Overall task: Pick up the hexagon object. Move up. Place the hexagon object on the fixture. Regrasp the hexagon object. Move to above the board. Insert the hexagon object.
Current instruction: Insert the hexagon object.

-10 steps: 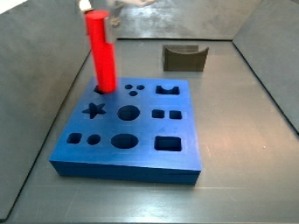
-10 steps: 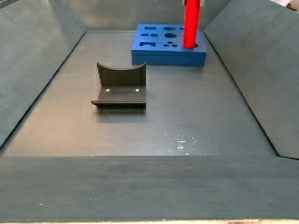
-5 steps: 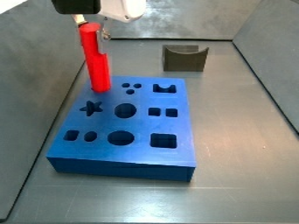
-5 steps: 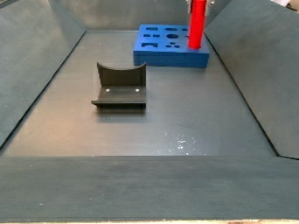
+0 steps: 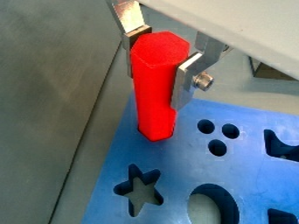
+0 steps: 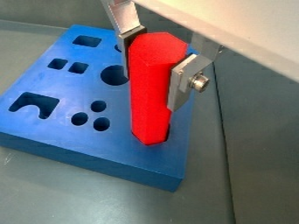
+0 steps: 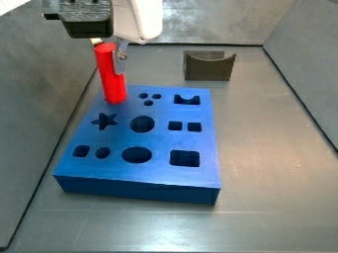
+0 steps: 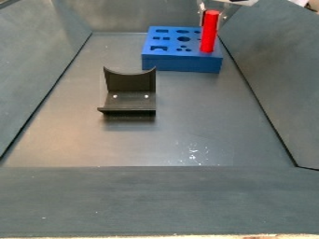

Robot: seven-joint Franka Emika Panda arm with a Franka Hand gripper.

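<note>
The hexagon object (image 7: 109, 74) is a bright red bar standing upright, its lower end down in a hole at the far left corner of the blue board (image 7: 132, 190). My gripper (image 7: 109, 47) is shut on its upper part. In both wrist views the silver fingers (image 5: 191, 68) press two opposite sides of the hexagon object (image 5: 155, 87) just under its hexagonal top. A wrist view shows the gripper (image 6: 156, 57) on the bar (image 6: 149, 87), which enters the board (image 6: 117, 150) near a corner. The dark fixture (image 7: 208, 65) stands unoccupied behind the board.
Grey walls close in the floor on all sides. In a side view the fixture (image 8: 127, 91) sits mid-floor, well apart from the board (image 8: 181, 63), where the hexagon object (image 8: 211, 31) stands. Star, round and square holes pattern the board (image 5: 181, 162).
The gripper has come straight down with the hexagon object. Much less of the red bar shows above the board now than a second ago.
</note>
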